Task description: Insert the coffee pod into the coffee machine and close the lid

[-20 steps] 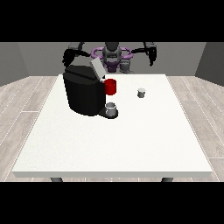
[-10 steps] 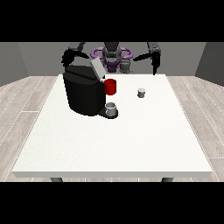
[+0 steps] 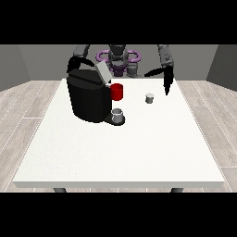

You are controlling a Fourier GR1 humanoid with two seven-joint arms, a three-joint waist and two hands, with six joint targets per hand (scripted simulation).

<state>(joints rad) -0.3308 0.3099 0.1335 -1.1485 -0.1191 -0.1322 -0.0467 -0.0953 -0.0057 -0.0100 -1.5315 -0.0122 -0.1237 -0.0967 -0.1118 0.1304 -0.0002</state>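
Front view, left to right: black coffee machine sits on the left half of the white table, its grey lid tilted up and open, a red part on its front and a small grey cup on its drip base. Hand at the view's left is up behind the machine's top corner — only its fingertips hidden by the machine body, cannot tell how its fingers lie. Coffee pod stands upright on the table, right of the machine, apart from it and untouched. Hand at the view's right hangs above and just to the right of the pod, fingers straight and pointing down, thumb spread away toward the robot's body, holding nothing. Key relation — pod lies down and slightly toward the view's left from that hand, and this hand is clearly the nearer one; judged next move is a short drop onto the pod, whose long axis is vertical. Pod slot under the lid is not visible from here. Robot torso partly cut off at the top.
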